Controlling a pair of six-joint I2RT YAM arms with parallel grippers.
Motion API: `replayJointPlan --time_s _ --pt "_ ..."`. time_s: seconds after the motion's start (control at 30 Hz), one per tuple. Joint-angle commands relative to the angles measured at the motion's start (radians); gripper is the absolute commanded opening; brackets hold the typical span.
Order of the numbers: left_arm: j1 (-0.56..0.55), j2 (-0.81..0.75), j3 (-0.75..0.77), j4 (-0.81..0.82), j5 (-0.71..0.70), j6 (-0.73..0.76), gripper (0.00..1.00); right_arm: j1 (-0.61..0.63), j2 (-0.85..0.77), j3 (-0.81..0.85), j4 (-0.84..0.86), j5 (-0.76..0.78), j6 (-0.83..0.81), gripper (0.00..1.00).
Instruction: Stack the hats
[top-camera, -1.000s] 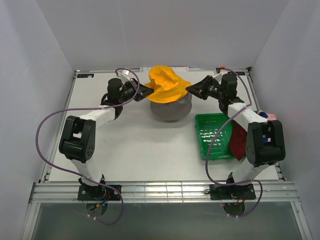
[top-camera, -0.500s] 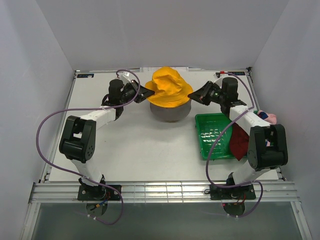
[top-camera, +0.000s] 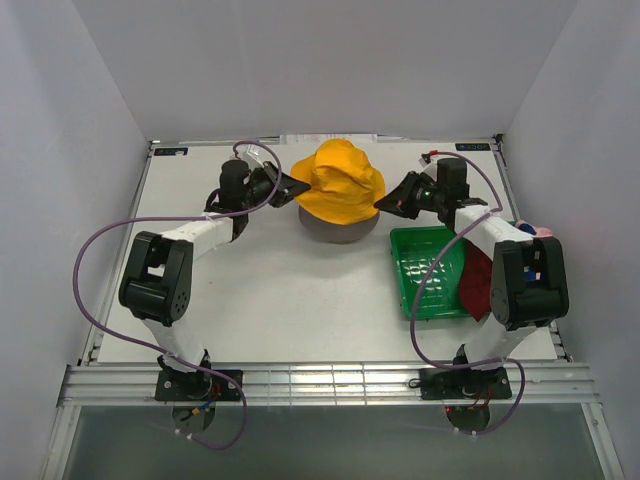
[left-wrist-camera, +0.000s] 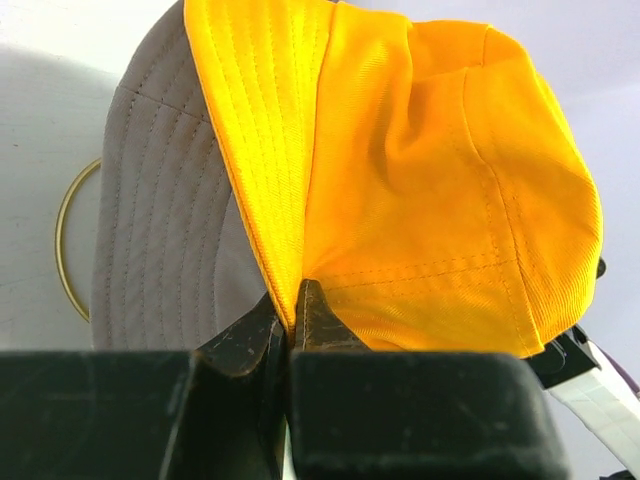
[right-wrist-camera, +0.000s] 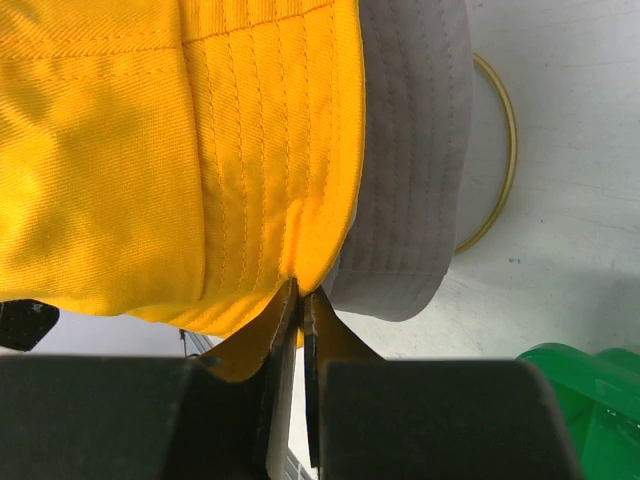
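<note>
While pinching with the left gripper (top-camera: 298, 187), with fingers pressed tight on a fold of brim, held the yellow hat (top-camera: 340, 185) just beyond the fingertips, draped over the grey hat (top-camera: 340, 232) below it. Nipped the opposite brim edge the same way in the right gripper (top-camera: 386, 205), with the hat directly ahead of those fingertips too. Judged as seating yellow onto grey; called next for easing the brim down evenly, then parting both pinches and backing straight off.

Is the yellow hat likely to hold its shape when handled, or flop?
Probably floppy: the yellow hat creases between the left gripper and right gripper pinching its brim. Likely light: fingertip pinches hold it by the brim. It should drape over the grey hat, not slide.
</note>
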Motion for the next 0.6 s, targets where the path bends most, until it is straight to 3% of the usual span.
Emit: replayJointPlan --time_s 0.0,0.57 --pt "0.016 0.015 -0.023 -0.064 -0.058 0.047 0.14 -0.023 0.044 0.025 -0.126 0.101 -0.095 0.08" --pt "0.037 0.064 -0.048 -0.146 -0.150 0.102 0.15 -0.021 0.101 0.106 -0.234 0.139 -0.163 0.08"
